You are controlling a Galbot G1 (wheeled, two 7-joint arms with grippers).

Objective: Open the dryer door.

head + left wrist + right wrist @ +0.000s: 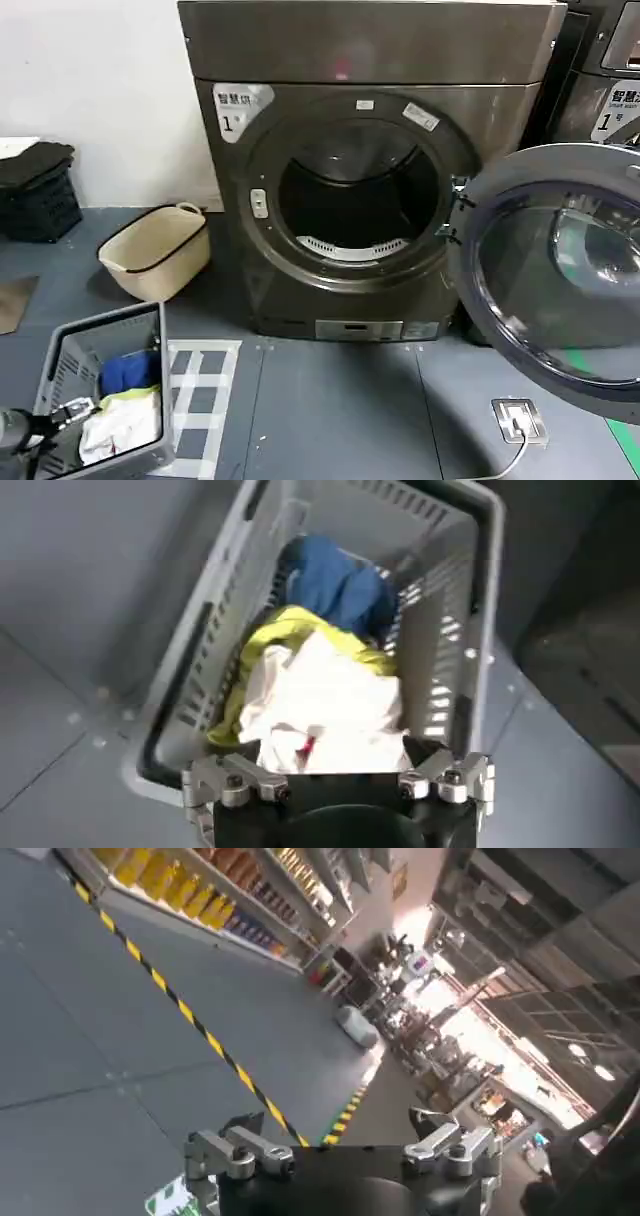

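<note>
glossy dark-rimmed glass dryer door (560,275), plastic basket (100,330)

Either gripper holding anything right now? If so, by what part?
Nothing held. Left gripper is open above the laundry basket; right gripper is open, facing away. The dryer door already stands open, untouched.

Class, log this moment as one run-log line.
dryer door: swung open | left gripper: open over laundry basket | right gripper: open, empty

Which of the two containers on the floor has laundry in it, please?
The grey slatted basket, nearest the left end effector, holds blue, yellow and white laundry. The round beige tub beside the dryer looks empty.
</note>
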